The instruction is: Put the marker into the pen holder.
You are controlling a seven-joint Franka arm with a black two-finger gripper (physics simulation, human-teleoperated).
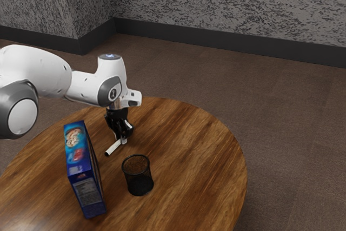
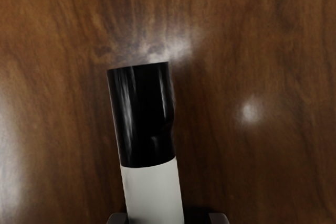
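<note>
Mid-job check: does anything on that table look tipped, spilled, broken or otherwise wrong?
Nothing stands out. The pen holder and the blue box both stand upright, and the marker lies between the open fingers of the tool. I see no spill or damage.

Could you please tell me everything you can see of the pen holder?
The pen holder is a round black cup, open at the top, with a darker rim and a dark base. Its thin wall looks like mesh, perhaps metal, and the wood grain shows through it. It stands upright on the round wooden table, with no pen or marker visible inside. In the exterior view, the blue box stands to its left, apart from it. Only the table appears to touch it.
</note>
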